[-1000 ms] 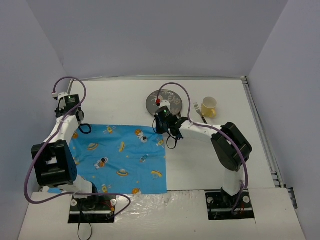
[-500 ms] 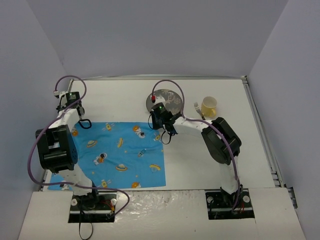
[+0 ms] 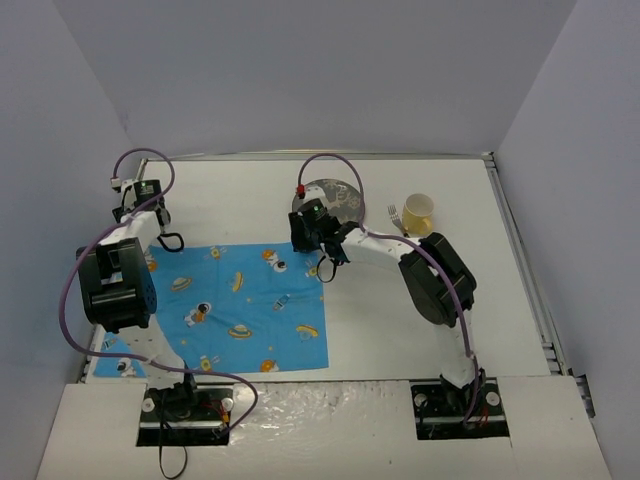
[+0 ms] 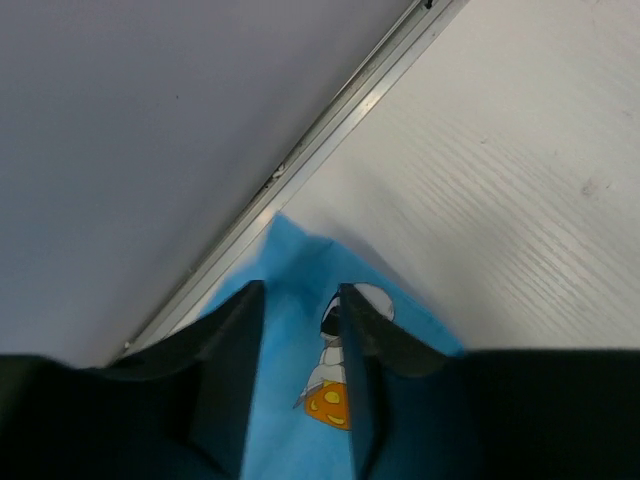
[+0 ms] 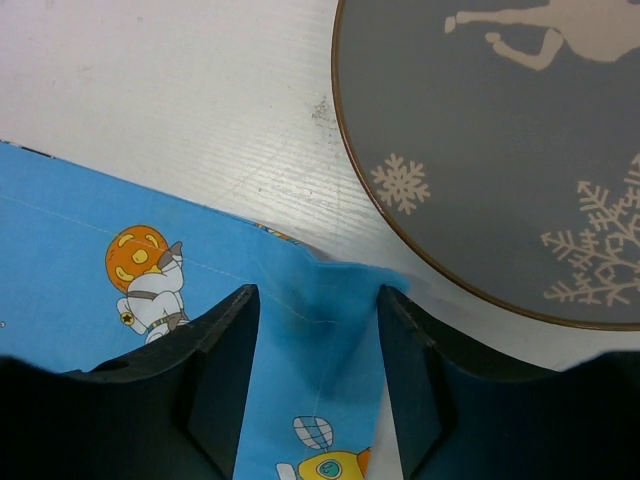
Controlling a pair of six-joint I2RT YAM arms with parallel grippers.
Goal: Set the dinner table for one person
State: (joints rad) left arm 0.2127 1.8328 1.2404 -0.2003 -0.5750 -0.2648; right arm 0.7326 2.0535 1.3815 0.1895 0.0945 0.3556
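Observation:
The blue cartoon-print placemat lies flat on the left half of the white dinner table. My left gripper is over its far left corner, next to the table's metal rim. In the left wrist view the left gripper is open, with the corner of the placemat loose between the fingers. My right gripper is over the far right corner. In the right wrist view the right gripper is open astride the slightly puckered placemat corner, just short of the grey plate.
The grey snowflake plate sits at the back centre, partly hidden by the right arm. A yellow cup and a fork lie to its right. Grey walls enclose the table on three sides.
Both arms carried the placemat's far corners away from the bases and to the left. Both grippers, shut on the corners before, have opened and let the cloth go.

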